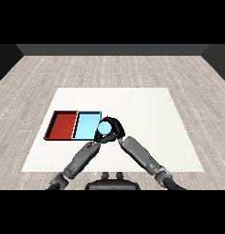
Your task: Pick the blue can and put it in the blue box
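Fingers of right hand [115, 129] hide most of blue can [104, 129].

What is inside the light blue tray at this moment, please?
The visible floor of the light blue tray shows nothing lying in it. The blue can is at its right edge, held in the right hand. The hand and can cover that corner, so it cannot be checked.

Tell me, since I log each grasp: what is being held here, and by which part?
The right hand is curled round the side of the blue can, by the light blue tray. The left hand's state is unclear.
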